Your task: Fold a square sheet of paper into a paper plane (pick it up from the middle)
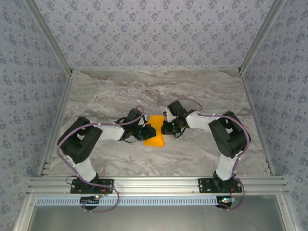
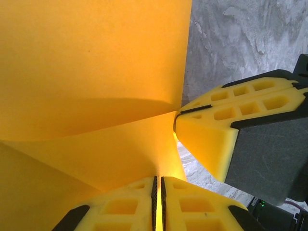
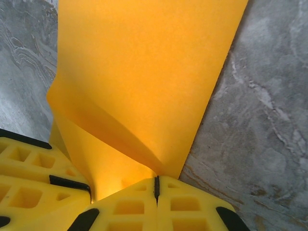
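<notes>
The paper [image 1: 154, 134] sits between the two grippers over the middle of the table [image 1: 115, 91], pinched at its waist so that it flares far and near like a bow tie. The left gripper [image 1: 144, 131] has its jaws slightly open at the paper's left side; in its wrist view the yellow pads [image 2: 187, 192] have a narrow gap between them. The right gripper [image 1: 167, 127] is clamped on the right side, its tips just beside the left's. Working at the middle from both sides probably steadies the limp sheet and sets up a centre crease. The paper is thin, matte and bright orange, bending in soft curves, with one sharper fold running into the right gripper's pinch. The pads are yellow with square hollows; the table is grey, veined like marble
</notes>
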`<state>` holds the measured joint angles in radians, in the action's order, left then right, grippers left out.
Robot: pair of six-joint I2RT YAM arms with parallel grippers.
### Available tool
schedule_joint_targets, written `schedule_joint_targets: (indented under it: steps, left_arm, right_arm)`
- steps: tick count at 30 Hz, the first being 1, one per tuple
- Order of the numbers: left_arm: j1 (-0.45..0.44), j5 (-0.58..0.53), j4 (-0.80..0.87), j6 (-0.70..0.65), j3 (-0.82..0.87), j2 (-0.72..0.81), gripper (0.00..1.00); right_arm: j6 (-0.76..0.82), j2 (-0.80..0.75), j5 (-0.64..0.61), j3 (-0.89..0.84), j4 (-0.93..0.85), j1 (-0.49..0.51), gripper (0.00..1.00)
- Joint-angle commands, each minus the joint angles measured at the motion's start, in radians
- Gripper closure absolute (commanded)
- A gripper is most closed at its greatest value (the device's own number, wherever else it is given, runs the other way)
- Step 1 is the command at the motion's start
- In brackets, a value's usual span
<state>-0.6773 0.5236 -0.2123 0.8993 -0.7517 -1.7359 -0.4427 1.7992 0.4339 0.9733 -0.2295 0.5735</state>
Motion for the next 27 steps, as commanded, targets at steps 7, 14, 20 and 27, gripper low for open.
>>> schedule_joint_targets:
  steps: [7, 14, 20, 27]
  left_arm:
    - [-0.009, -0.024, 0.042, -0.029, 0.002, -0.016, 0.86]
    - [-0.009, -0.036, 0.058, -0.034, 0.0, -0.017, 0.86]
    - [-0.009, -0.04, 0.071, -0.039, -0.002, -0.021, 0.87]
    - [-0.009, -0.036, 0.079, -0.04, -0.003, -0.007, 0.87]
  right_arm:
    - [0.021, 0.015, 0.007, 0.024, -0.016, -0.011, 0.97]
    - [0.021, 0.017, 0.003, 0.028, -0.018, -0.01, 0.97]
    - [0.023, 0.023, 0.003, 0.037, -0.021, -0.01, 0.97]
    - [0.024, 0.027, 0.008, 0.044, -0.027, -0.01, 0.97]
